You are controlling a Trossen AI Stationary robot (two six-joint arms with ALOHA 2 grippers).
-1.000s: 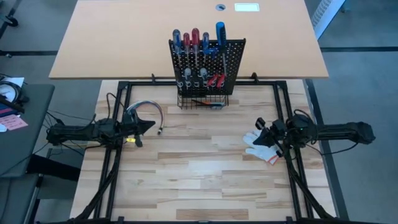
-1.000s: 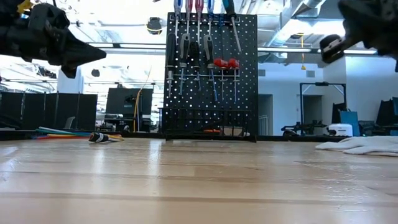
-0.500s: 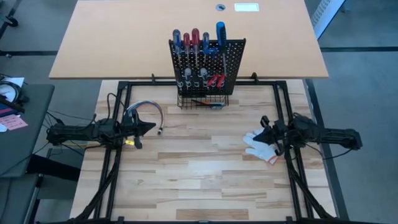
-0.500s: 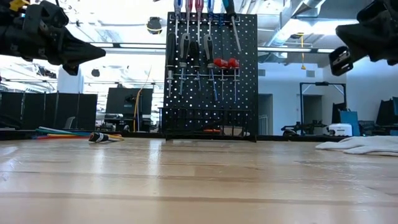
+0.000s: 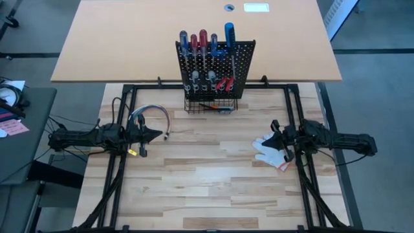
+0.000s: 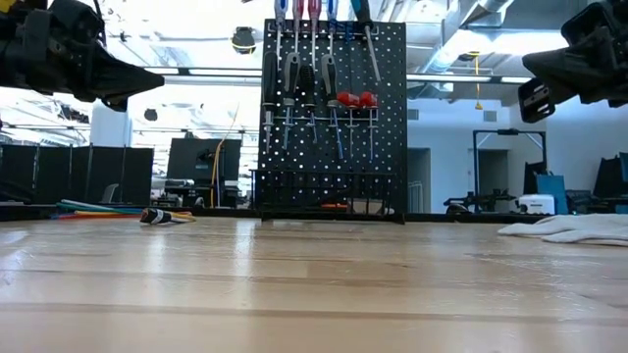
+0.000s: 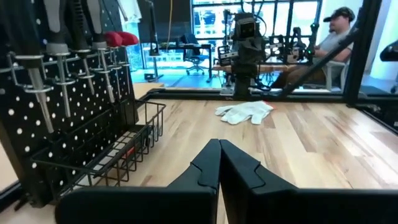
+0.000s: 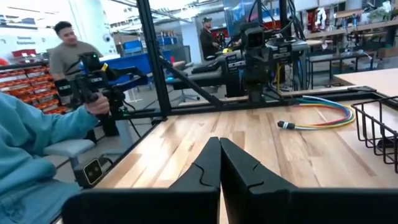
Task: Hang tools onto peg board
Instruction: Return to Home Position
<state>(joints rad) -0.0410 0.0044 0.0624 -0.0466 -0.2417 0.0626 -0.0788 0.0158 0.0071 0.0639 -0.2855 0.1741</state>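
Observation:
The black peg board stands upright at the table's far middle, a wire basket at its base. Screwdrivers with blue and red handles stick up through its ring holders, and red-handled screwdrivers hang lower on it. The low view shows the same tools hanging on the board. My left gripper hovers shut and level at the table's left, pointing toward the right. My right gripper hovers shut and level at the right, above a white glove. Neither holds anything.
The white work glove lies on the table under my right gripper. A looped bundle of coloured wires lies near my left gripper. Black frame rails edge the table. A tan tabletop lies beyond. People are in the room behind.
My right gripper has sunk a little and tipped to level, drawing slightly toward the table's right edge above the glove. My left gripper has rolled a little about its own pointing line without shifting place. Both have stayed shut.

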